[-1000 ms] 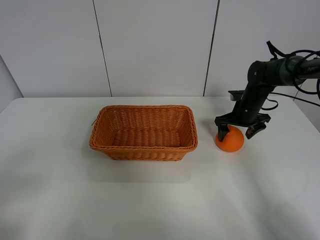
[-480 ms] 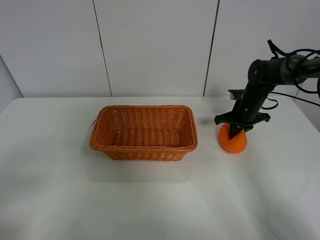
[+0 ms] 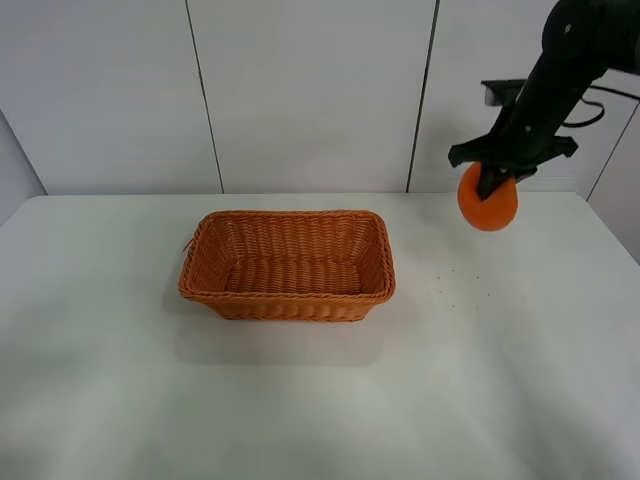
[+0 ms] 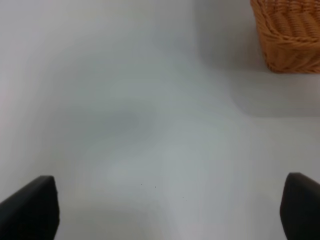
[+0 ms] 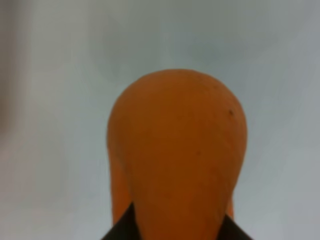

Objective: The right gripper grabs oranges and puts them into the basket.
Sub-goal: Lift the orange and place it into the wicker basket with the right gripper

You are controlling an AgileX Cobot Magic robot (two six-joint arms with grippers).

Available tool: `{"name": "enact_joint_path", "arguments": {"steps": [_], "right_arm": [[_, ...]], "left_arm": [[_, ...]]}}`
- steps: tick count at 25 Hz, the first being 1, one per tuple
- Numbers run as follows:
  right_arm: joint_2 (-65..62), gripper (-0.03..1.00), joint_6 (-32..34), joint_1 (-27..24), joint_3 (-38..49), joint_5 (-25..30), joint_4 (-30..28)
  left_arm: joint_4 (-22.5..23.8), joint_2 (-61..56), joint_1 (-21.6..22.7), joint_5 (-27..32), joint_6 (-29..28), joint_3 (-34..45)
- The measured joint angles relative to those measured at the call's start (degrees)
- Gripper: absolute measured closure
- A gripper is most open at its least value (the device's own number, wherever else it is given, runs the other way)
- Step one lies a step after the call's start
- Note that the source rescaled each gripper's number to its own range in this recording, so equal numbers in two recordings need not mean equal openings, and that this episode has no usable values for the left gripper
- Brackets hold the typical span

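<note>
**Orange held aloft in the right pincer, off to one side of the basket**

The right pincer [image 3: 491, 182] is clamped on the orange [image 3: 488, 205], a single fruit gripped at its top. The black fingers cover its neck there, so no stem can be made out. The fruit hangs clear of the bench [image 3: 300, 400], in front of the white wall panels [image 3: 300, 90]. In the high view it is well apart from the basket and to its right. The right wrist view shows its skin as a faintly pitted, tapering dome, blurred by closeness. Only dark slivers of the fingertips [image 5: 117, 234] show at the picture's edge. The black arm [image 3: 560, 60] above is cut off by the frame.

The basket [image 3: 290, 303] is rectangular woven wicker, orange-brown and shallow, with flared sides. It sits on the matte white bench.

The left pincer [image 4: 165, 210] gapes wide and shows only in its own wrist view. Two black finger ends appear at the corners over the bare bench, and one corner of the basket's weave shows at the edge.
</note>
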Motion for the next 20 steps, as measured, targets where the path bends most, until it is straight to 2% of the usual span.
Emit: {"name": "enact_joint_path", "arguments": {"steps": [4,9,16,20], "right_arm": [[0.0,0.96,0.0,3.67,-5.44,2.58,-0.93],[0.0,0.96,1.5,12.33,-8.59,2.13,-0.98],[3.35,0.96,4.17,25.45,-9.03,-7.25,-0.71],[9.48,0.96,4.33,29.67,-9.03,-13.34,-0.37]], "left_arm": [[0.0,0.0,0.0,0.0,0.0,0.0],[0.0,0.0,0.0,0.0,0.0,0.0],[0.0,0.0,0.0,0.0,0.0,0.0],[0.0,0.0,0.0,0.0,0.0,0.0]]}}
